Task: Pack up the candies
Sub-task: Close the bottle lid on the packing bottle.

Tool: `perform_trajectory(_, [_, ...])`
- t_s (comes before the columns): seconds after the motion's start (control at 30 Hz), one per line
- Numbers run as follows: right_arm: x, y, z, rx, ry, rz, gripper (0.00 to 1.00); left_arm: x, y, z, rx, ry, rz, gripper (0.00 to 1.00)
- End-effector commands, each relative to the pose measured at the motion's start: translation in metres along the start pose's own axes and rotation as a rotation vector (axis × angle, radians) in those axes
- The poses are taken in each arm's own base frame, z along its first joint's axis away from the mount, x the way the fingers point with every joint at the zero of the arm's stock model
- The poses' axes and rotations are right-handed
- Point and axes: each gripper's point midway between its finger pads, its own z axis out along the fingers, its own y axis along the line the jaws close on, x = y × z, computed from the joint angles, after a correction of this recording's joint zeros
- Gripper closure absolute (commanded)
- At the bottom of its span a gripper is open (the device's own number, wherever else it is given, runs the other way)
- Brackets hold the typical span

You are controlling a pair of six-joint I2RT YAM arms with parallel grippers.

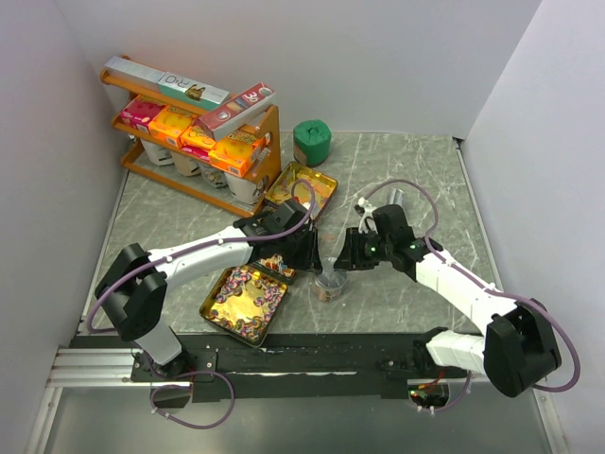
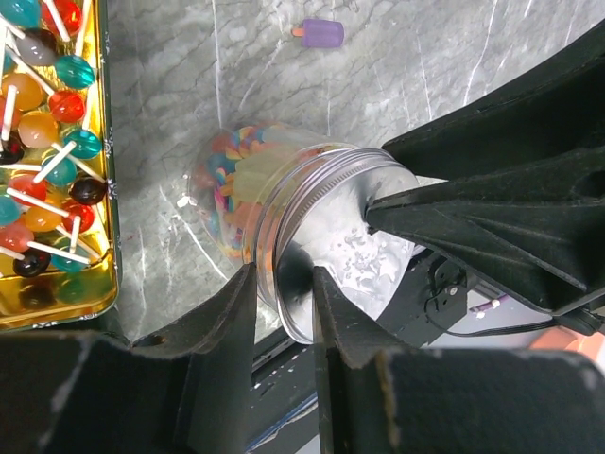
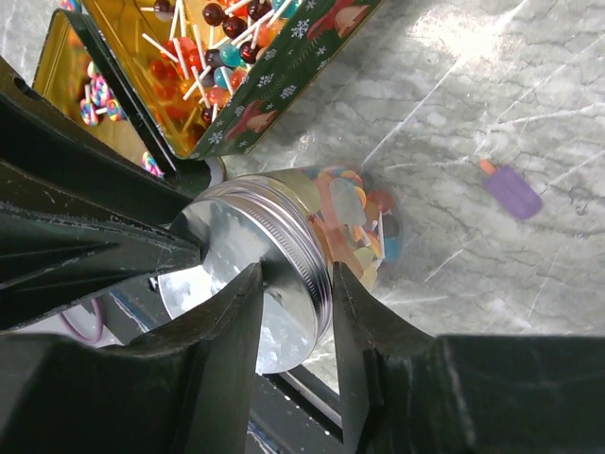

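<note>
Near the front edge of the marble table [image 1: 425, 170], between the two arms, we see a small glass jar [image 1: 330, 287] standing upright and closed by a silver screw lid [image 2: 331, 227]. Through its glass wall we see the candies [image 2: 232, 184], a mixed heap of pink, yellow, orange and blue pieces.

The left gripper [image 2: 284, 274] reaches the jar from the left. Its fingers [image 2: 232, 303] stand a narrow gap apart with the lid's rim showing in that gap. We cannot tell whether they press on it.

The right gripper [image 3: 295, 284] meets the same lid from the opposite side. Its fingers [image 3: 241, 303] are likewise set a narrow gap apart across the rim, and we cannot tell whether they grip it.

One purple, ice-lolly-shaped sweet [image 2: 323, 34] lies loose on the table, apart from the jar.

Just left of the jar lies an open gold tin [image 2: 57, 305] holding lollipops [image 2: 57, 104] in red, teal, orange and dark tones. A second gold tin [image 1: 302, 184] lies farther back. An orange rack [image 1: 267, 151] of cardboard boxes and a green container [image 1: 311, 142] stand at the rear.
</note>
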Motion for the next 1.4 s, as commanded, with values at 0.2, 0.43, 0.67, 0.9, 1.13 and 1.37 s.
perform_trajectory(0.2, [0.012, -0.011, 0.011, 0.104, 0.054, -0.009, 0.5, 0.001, 0.027, 0.017, -0.146, -0.01, 0.09, 0.61])
perform_trajectory(0.43, [0.002, -0.006, 0.006, 0.111, 0.033, -0.01, 0.47, -0.014, 0.018, 0.009, -0.14, -0.045, 0.113, 0.42])
perform_trajectory(0.67, [-0.003, -0.004, 0.002, 0.117, 0.016, -0.008, 0.46, -0.025, 0.008, -0.002, -0.128, -0.082, 0.123, 0.29])
perform_trajectory(0.9, [-0.01, 0.0, -0.003, 0.113, -0.013, -0.011, 0.45, -0.037, -0.004, -0.016, -0.103, -0.125, 0.133, 0.22])
perform_trajectory(1.13, [-0.021, 0.006, -0.013, 0.107, -0.066, -0.017, 0.43, -0.041, -0.009, -0.024, -0.093, -0.145, 0.138, 0.22])
perform_trajectory(1.37, [-0.032, 0.011, -0.02, 0.104, -0.112, -0.019, 0.42, -0.042, -0.009, -0.026, -0.095, -0.152, 0.143, 0.22])
